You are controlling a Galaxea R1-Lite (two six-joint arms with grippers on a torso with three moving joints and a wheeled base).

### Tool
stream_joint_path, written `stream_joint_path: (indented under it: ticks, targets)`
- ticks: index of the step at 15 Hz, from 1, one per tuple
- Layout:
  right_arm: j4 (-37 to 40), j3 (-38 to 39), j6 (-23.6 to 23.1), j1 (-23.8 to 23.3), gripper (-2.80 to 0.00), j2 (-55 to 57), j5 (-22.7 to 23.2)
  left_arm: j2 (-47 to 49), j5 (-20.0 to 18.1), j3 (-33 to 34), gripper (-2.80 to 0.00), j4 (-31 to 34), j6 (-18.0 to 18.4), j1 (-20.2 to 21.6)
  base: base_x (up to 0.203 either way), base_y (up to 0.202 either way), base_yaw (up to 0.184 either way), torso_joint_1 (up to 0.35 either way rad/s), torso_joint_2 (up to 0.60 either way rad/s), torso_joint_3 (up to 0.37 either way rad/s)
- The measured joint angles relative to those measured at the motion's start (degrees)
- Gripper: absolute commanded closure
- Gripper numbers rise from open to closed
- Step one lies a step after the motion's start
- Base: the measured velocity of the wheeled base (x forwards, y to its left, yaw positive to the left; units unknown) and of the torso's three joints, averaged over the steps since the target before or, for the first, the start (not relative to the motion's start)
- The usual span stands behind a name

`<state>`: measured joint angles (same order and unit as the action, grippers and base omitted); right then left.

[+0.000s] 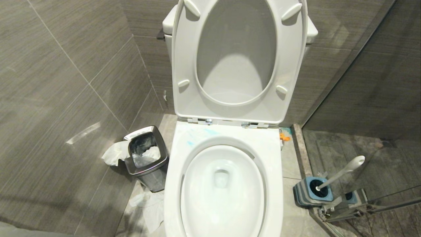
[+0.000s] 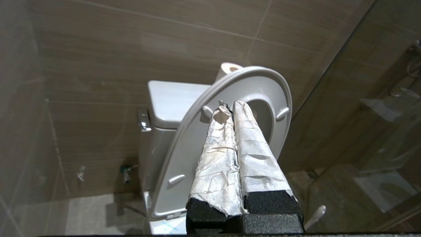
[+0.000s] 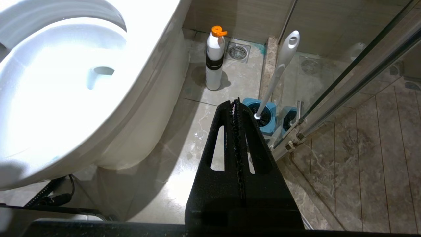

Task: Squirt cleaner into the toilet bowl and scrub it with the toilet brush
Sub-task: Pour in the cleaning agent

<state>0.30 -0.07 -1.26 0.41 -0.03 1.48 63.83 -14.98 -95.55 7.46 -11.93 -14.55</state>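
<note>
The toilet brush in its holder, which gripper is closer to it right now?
Right. The right gripper, shut and empty, hangs just short of the toilet brush. The left gripper, also shut, is raised before the upright seat, the brush low beside it.

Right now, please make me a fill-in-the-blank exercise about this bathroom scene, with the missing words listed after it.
1. The white toilet seat is raised, so the glossy white ceramic toilet bowl is ____.
2. The white-handled toilet brush stands in its blue ____.
3. The white cleaner bottle has an ____ cap.
4. The steel waste bin stands on the robot's ____ of the bowl.

Missing words: open; holder; orange; left
</note>
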Motion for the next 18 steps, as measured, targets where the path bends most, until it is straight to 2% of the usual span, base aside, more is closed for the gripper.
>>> stream_joint_path:
  ticks: [7,13,18]
  targets:
    - [0.0,0.0,0.0,0.0,0.00,0.0,0.0,-13.9,-0.7,4.7,0.00,6.4,0.1,7.6,0.000,0.000,0.000,0.000,0.00,0.000]
    - [0.0,0.0,0.0,0.0,0.00,0.0,0.0,-28.5,-0.8,16.2,0.00,8.4,0.3,14.1,0.000,0.000,0.000,0.000,0.00,0.000]
    - [0.0,0.0,0.0,0.0,0.00,0.0,0.0,-38.7,-0.8,26.8,0.00,8.5,3.5,15.0,0.000,0.000,0.000,0.000,0.00,0.000]
